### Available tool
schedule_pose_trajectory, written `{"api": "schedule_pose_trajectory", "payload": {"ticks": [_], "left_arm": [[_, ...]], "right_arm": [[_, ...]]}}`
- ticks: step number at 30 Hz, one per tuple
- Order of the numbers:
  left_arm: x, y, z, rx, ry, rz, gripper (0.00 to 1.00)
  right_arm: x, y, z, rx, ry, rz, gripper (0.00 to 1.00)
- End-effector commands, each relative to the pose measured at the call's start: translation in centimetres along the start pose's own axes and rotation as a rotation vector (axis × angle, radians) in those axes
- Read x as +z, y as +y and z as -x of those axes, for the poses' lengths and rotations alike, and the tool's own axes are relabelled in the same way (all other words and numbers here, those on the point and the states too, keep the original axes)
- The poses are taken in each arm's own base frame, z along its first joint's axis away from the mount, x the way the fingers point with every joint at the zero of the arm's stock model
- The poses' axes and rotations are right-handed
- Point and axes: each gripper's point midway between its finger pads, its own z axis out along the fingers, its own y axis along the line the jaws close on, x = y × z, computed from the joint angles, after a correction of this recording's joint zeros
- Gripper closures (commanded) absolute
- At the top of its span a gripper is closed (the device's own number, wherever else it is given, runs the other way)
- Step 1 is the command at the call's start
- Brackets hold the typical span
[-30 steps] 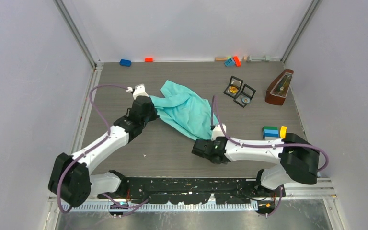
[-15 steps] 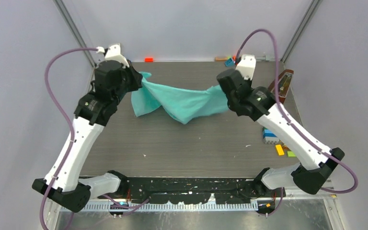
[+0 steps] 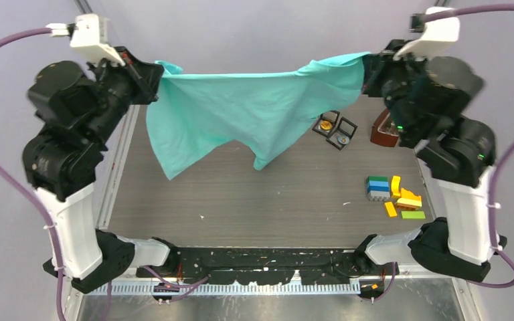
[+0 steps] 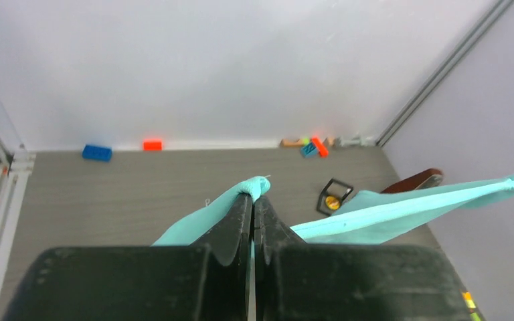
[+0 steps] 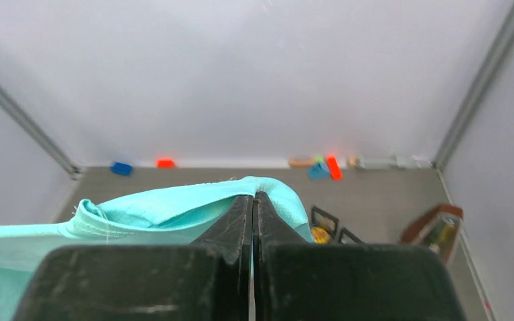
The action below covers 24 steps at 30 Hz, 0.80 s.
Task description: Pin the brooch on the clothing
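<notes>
Spreading comes first: my left end effector [image 4: 253, 198] and my right end effector [image 5: 254, 198] are each clenched on an edge of the T-shirt [image 3: 241, 114]. It hangs stretched between them, high above the table [image 3: 254, 207], with its lower folds dangling. Pinning has not begun. Next, I judge, I must lay it flat, then fetch the brooch, probably the gold piece [image 3: 326, 125] in an open black case [image 3: 332, 114]. No writing is readable anywhere.
</notes>
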Motion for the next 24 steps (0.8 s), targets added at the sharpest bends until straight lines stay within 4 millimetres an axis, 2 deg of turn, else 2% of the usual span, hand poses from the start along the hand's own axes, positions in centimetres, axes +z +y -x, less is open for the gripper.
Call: {"api": "schedule_pose_trajectory", "payload": {"ticks": [1, 4, 8, 13, 18, 21, 24], "left_arm": [[-4.1, -0.7, 3.2, 0.032, -0.086, -0.068, 1.0], [-4.8, -0.9, 3.7, 0.024, -0.11, -0.084, 1.0], [-3.5, -0.6, 2.4, 0.03, -0.078, -0.063, 1.0], [1.4, 1.6, -1.2, 0.098, 0.011, 0.061, 1.0], [6.2, 4.0, -5.0, 0.145, 0.097, 0.181, 1.0], [7.8, 4.7, -6.3, 0.134, 0.1, 0.203, 1.0], [7.7, 5.0, -6.1, 0.125, 0.079, 0.212, 1.0]], "right_arm": [[-5.2, -0.4, 7.3, 0.064, -0.187, 0.201, 1.0], [-6.2, -0.9, 8.3, 0.089, -0.216, 0.216, 0.99], [-5.7, -1.2, 7.9, 0.085, -0.214, 0.184, 1.0], [-1.8, -0.8, 5.7, 0.016, -0.196, 0.051, 1.0], [2.9, 1.2, 2.4, -0.079, -0.168, -0.036, 1.0], [4.9, 2.2, 1.0, -0.117, -0.153, -0.062, 1.0], [5.5, 2.9, 0.7, -0.131, -0.145, -0.049, 1.0]]}}
